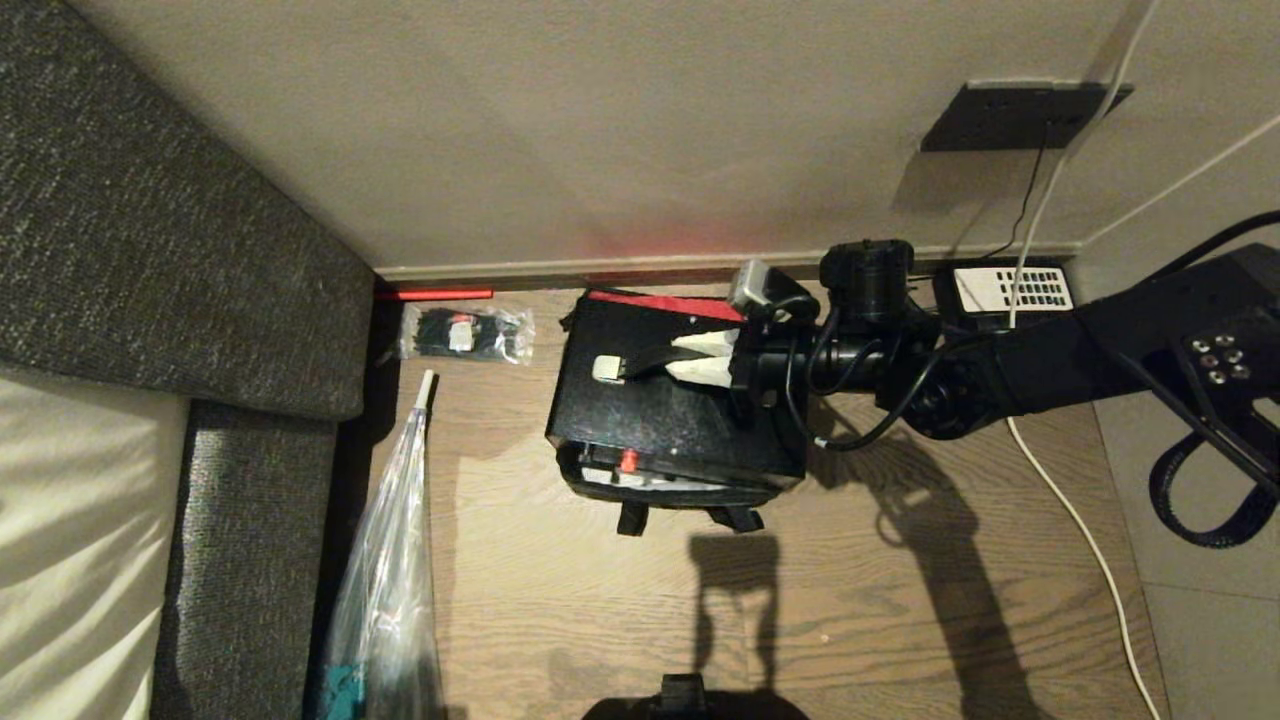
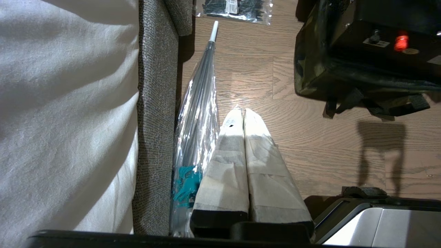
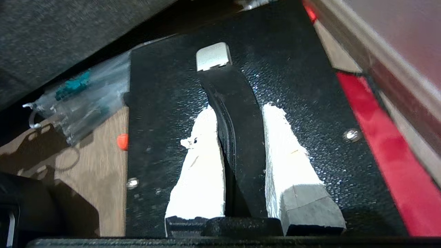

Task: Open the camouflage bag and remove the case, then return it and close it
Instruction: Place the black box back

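The large black rectangular case [image 1: 670, 410], pebbled and slightly shiny, sat partly inside the soft camouflage bag [image 2: 310, 69], whose dark sides slumped low around its base on the wooden plank floor [image 1: 560, 600]. The bag lay near the wall [image 1: 600, 130], between the grey fabric sofa [image 1: 150, 250] and the black telephone with white keypad [image 1: 1005, 290]. The bag's bright red lining [image 3: 379, 144] showed along the wall side, so the bag was open.

The right gripper [image 3: 239, 137] came in from the robot's right, level over the case top, its white taped fingers [image 3: 203, 172] narrowed on the black carry handle [image 3: 234, 113] that ends in a silver bracket [image 3: 212, 57]. The handle arched up between the pads, probably because it was taking load; gripping there keeps the box balanced. Whether the case was going in or out could not be told.

The left gripper [image 2: 241, 117] hung parked, fingers pressed together and empty, beside a clear plastic umbrella [image 2: 198, 113]. A clear packet of black ties [image 1: 465, 335] lay just off the bag. The red-orange button [image 1: 628, 461] on the case's long side faced the robot.
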